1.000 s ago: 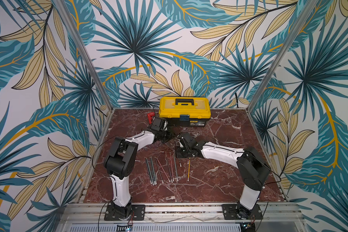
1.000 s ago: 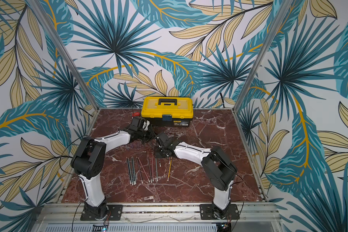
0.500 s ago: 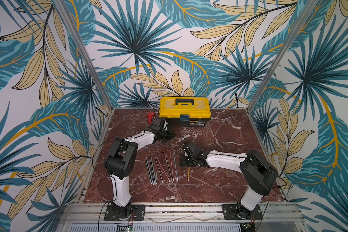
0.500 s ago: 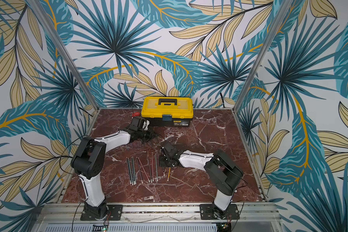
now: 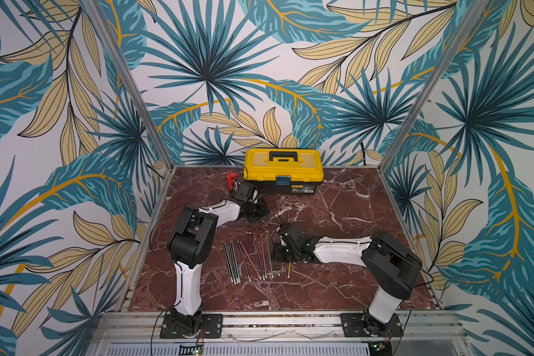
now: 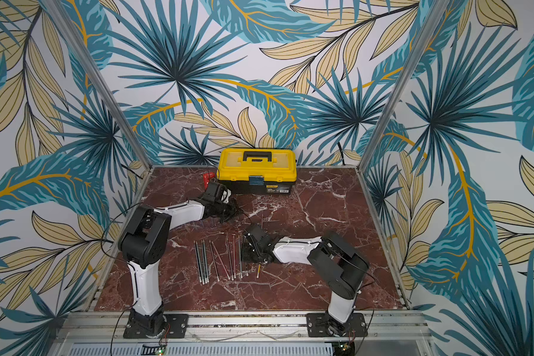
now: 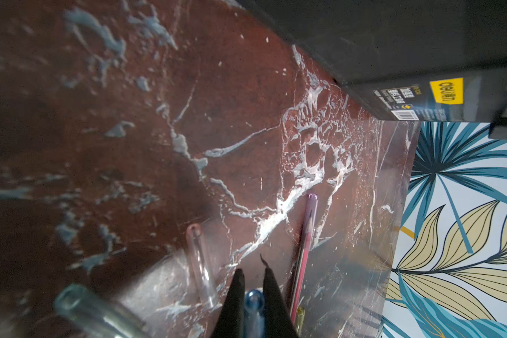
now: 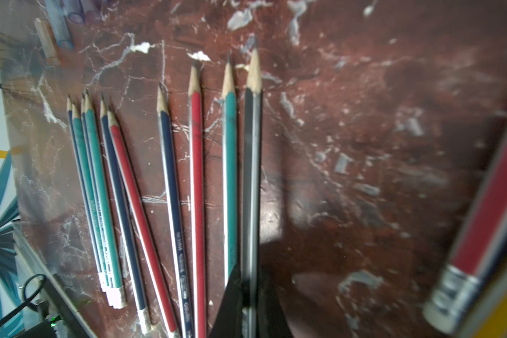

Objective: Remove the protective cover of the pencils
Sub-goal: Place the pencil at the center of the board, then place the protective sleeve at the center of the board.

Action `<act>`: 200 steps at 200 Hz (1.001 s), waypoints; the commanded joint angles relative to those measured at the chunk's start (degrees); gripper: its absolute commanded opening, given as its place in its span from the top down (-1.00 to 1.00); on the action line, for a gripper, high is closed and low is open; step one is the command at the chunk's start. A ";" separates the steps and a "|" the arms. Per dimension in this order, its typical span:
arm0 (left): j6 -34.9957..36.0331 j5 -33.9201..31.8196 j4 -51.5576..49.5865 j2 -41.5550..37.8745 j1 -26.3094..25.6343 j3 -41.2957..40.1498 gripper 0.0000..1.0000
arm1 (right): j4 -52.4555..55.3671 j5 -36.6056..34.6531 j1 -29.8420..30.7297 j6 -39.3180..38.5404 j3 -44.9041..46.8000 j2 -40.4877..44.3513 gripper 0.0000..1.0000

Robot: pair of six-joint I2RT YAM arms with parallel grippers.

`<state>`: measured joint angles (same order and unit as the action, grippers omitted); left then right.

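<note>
Several pencils lie in a fanned row on the marble, points bare in the right wrist view. My right gripper is shut on a dark grey pencil at the right end of the row, its sharpened point uncovered. In both top views this gripper sits low over the row. My left gripper is shut on a blue translucent protective cover. It is near the toolbox in a top view. Loose caps lie beside it: a clear one and a pink one.
A yellow toolbox stands at the back of the table, with a red tool to its left. A yellow pencil lies under the right wrist. A red pencil's eraser end blurs close to the right wrist camera.
The right arm has swung from the middle of the table toward the front, bringing the grey pencil down to the right end of the row. The left arm has lowered its gripper a little.
</note>
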<state>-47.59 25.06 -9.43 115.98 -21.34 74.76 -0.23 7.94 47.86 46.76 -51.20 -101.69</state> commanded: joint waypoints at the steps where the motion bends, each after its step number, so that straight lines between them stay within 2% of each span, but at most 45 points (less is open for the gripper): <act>1: 1.69 -0.69 -1.84 0.62 0.14 3.53 0.99 | 0.57 -0.94 0.13 0.35 -0.26 -1.32 0.95; 16: 1.99 -1.04 -3.03 0.49 0.11 4.09 1.00 | 0.85 -1.32 0.12 0.26 -0.13 -1.14 0.94; 40: 1.57 -2.11 -4.40 -0.17 0.32 3.89 1.00 | 0.86 -1.26 0.13 0.43 -0.02 -1.36 0.72; 62: 1.06 -3.43 -5.88 -1.67 0.60 3.02 1.00 | 1.11 -1.67 0.14 0.54 -0.04 -1.42 0.65; 74: 1.00 -5.73 -9.35 -2.32 0.67 3.01 1.00 | 1.15 -1.66 0.04 0.61 -0.02 -1.32 0.64; 133: 0.82 -5.52 -10.94 -1.42 0.95 3.56 1.00 | 6.50 -3.76 0.14 -1.24 -2.27 1.92 0.63; 172: 1.10 -5.08 -11.99 -0.19 1.17 4.60 1.00 | 12.15 -7.73 0.13 -3.67 -4.42 7.28 0.57; 200: 0.95 -4.70 -12.39 0.61 1.16 5.12 0.89 | 18.85 -14.33 0.13 -5.30 -5.86 11.31 0.51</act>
<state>-46.92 20.40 -20.62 116.05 -20.51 77.06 11.33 0.69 47.86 44.12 -55.46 -93.89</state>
